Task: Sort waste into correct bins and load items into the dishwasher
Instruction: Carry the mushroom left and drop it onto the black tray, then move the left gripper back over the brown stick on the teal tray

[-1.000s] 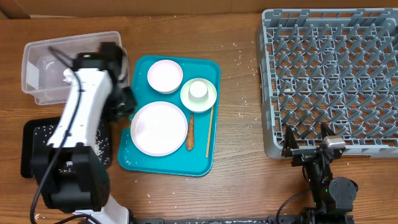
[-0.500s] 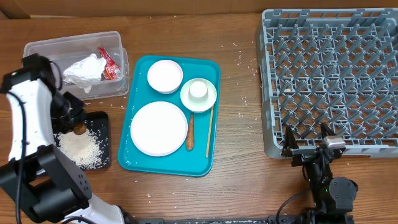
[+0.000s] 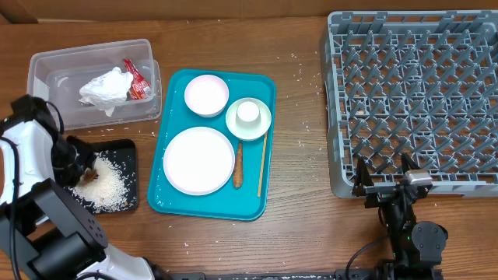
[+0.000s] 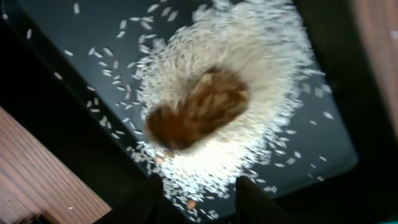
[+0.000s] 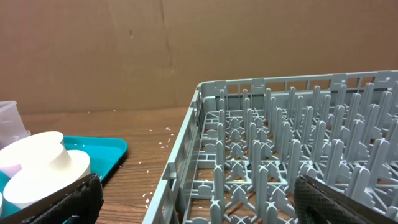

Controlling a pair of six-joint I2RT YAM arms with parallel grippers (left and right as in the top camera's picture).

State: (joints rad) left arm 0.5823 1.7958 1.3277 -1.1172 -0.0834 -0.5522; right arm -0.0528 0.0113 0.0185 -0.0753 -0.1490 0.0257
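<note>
My left gripper [image 3: 81,166] hangs open over the black tray [image 3: 128,148], its dark fingertips [image 4: 155,198] apart with nothing between them. Just beyond them the lumpy brown food scrap [image 4: 199,109] lies on a heap of white rice [image 4: 261,68]. The clear tub [image 3: 47,66] holds the crumpled napkin [image 3: 103,85] and a red wrapper [image 3: 135,78]. On the teal tray [image 3: 266,85] sit a large plate [image 3: 198,159], a small plate [image 3: 206,94], a cup [image 3: 248,113], the long brown scrap [image 3: 238,166] and the wooden stick [image 3: 262,164]. My right gripper [image 3: 385,173] stands open at the near edge of the grey dish rack [image 3: 416,93].
Rice grains lie scattered on the wooden table around the teal tray and near the rack's left side [image 3: 307,124]. In the right wrist view the rack's pegs [image 5: 267,162] fill the middle, with the white dishes [image 5: 43,168] at the far left. A cardboard wall runs along the back.
My left arm swung away from the clear tub to the black tray at the far left. The lumpy scrap now lies on the rice, released. The right arm is still.
</note>
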